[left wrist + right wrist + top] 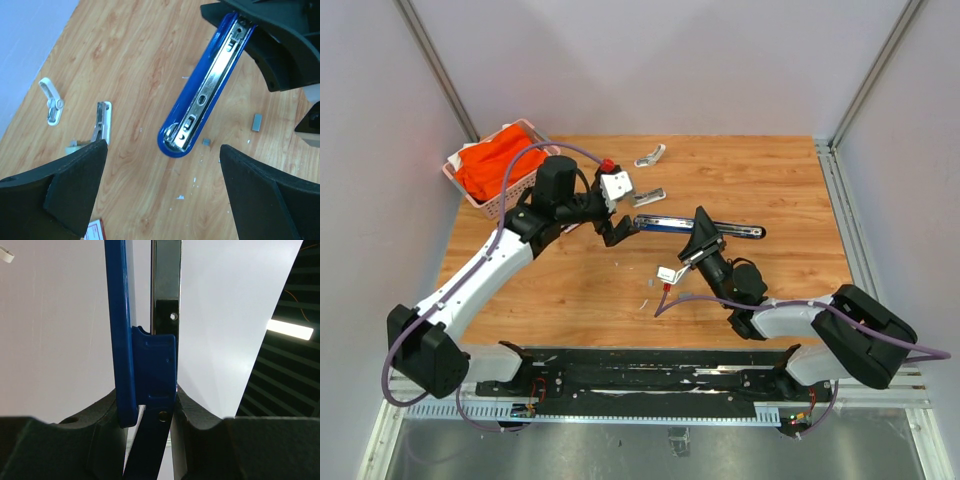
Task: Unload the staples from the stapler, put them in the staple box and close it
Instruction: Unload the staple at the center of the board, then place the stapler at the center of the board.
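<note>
The blue stapler (665, 224) is swung open, its chrome magazine rail facing up in the left wrist view (210, 85). My right gripper (704, 240) is shut on its hinge end; the right wrist view shows the blue arm (150, 365) clamped between the pads, my right gripper (150, 410) around it. My left gripper (620, 228) is open and empty, just off the stapler's rounded front tip, and the left wrist view shows my left gripper (164, 150) pointing at that tip from the side. Two tiny grey staples (257, 122) lie on the wood beside the stapler.
A pink basket (470, 190) with orange cloth stands at the back left. Two white plastic tools (650, 155) (650, 196) lie behind the stapler. A white box with a red label (92, 231) lies under my left gripper. Small white specks dot the wooden table (770, 190).
</note>
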{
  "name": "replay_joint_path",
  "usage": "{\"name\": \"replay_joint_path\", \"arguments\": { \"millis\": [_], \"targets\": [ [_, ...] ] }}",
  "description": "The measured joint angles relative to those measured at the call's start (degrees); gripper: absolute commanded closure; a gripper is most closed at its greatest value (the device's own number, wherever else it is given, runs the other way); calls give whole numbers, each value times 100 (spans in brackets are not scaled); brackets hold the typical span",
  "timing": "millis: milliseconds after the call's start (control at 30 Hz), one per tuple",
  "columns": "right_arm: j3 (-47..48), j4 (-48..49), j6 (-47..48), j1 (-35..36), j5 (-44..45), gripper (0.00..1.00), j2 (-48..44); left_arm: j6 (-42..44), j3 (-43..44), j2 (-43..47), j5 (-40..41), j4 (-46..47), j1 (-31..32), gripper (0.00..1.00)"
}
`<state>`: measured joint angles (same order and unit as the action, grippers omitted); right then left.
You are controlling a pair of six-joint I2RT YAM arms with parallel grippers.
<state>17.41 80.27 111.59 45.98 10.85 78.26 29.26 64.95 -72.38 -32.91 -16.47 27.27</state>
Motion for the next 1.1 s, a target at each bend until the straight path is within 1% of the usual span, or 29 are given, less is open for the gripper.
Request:
{"name": "replay_joint_path", "arguments": {
  "millis": [167, 200, 433, 600, 667, 800, 833, 967, 1000, 1100],
  "targets": [
    [-24, 4, -87, 0, 31, 99, 42, 251, 319, -426, -44, -232, 249, 0],
    [-28, 4, -96, 0, 35, 99, 46, 319, 413, -533, -59, -321, 280, 1],
    [-35, 4, -173, 0, 33, 99, 133, 839, 994, -1292, -81, -813, 382, 2],
    [-39, 4, -205, 0, 35, 99, 166, 1165, 1200, -1613, -52, -1093, 492, 0],
    [-46, 4, -216, 0, 37, 99, 170, 1303, 1200, -1655, 4, -1156, 584, 1],
    [-48, 4, -223, 0, 37, 100, 179, 1539, 1200, -1687, 181, -1222, 811, 9],
    [-50, 7, -225, 0, 37, 100, 179, 1567, 1200, -1687, 229, -1217, 857, 13],
    [-90, 7, -234, 0, 39, 99, 179, 1565, 1200, -1705, 396, -1141, 931, 35],
    [-107, 4, -236, 0, 39, 99, 179, 1558, 1198, -1709, 437, -1104, 931, 37],
    [-122, 7, -264, 0, 83, 99, 179, 1467, 1196, -1727, 553, -1003, 933, 37]
  ]
}}
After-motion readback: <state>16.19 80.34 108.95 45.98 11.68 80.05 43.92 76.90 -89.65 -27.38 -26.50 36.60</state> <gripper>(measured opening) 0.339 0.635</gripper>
